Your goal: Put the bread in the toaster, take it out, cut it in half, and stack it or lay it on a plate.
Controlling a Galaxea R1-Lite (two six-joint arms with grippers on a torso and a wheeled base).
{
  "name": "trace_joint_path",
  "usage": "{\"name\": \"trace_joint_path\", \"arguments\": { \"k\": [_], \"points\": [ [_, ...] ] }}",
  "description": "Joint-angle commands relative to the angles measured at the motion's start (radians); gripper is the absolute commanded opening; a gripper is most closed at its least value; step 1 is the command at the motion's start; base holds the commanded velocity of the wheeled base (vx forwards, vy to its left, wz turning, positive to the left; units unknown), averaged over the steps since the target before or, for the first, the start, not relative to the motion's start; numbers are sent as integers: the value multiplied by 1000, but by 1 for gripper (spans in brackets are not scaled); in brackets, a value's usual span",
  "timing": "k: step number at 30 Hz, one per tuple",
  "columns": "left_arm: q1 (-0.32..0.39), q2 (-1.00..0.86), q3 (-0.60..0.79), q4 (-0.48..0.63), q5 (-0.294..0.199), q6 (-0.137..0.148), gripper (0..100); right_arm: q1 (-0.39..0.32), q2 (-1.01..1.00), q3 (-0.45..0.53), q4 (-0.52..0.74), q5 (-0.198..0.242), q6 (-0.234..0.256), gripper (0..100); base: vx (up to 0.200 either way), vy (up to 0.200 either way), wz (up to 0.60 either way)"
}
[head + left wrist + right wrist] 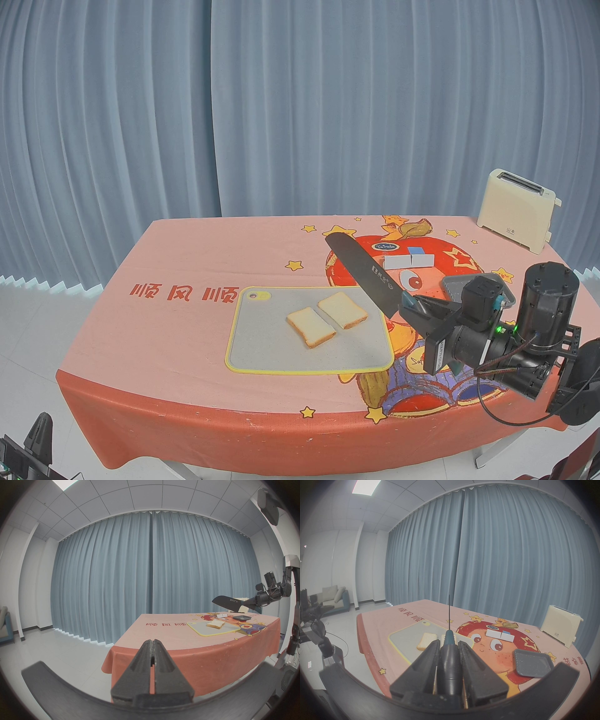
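- Right tool: clamped on the handle of the knife, one finger on each side of it.
- Knife: held in the air over the right half of the bench, blade sloping up and away from the tool. Tip points toward the far side. In the head view the blade crosses the board's far right corner. The right wrist view shows the blade edge-on, as a thin line.
- Bread: two halves, and, lie flat side by side on the board, right of its middle. Cut sides are close together; cannot tell if they touch. Knife is clear of both.
- Board: grey with a yellow rim, flat on the bench near its front edge.
- Plate: dark grey, on the bench right of the board, partly behind the right tool in the head view.
- Blocks: white with a blue bit on top, beyond the knife, on the printed face.
- Toaster: cream, upright at the far right corner, well apart from the bread.
- Left tool: fingers pressed together, nothing between them. It is off the bench, low and to the left of it.
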Motion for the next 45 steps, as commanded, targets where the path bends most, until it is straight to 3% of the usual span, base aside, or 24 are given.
{"name": "trace_joint_path", "arguments": {
  "k": [1, 8, 12, 38, 41, 45],
  "points": [
    [0, -17, 13, 0, 0, -1, 0, 10, -18, 2, 0, -3, 1, 0, 0, 0, 0],
    [0, -17, 13, 0, 0, -1, 0, 4, -9, -18, -2, -10, 5, 0, 0, 0, 0],
    [0, -17, 13, 0, 0, -1, 0, 9, -6, -19, -2, -53, 19, 0, 0, 0, 0],
    [0, -17, 13, 0, 0, -1, 0, -11, 37, -18, -19, -64, 21, 0, 0, 0, 0],
    [0, -17, 13, 0, 0, -1, 0, -33, 62, -16, -43, -115, 19, 0, 0, 0, 0],
    [0, -17, 13, 0, 0, -1, 0, -31, 68, -22, -46, -124, 19, 0, 0, 0, 0]
  ]
}}
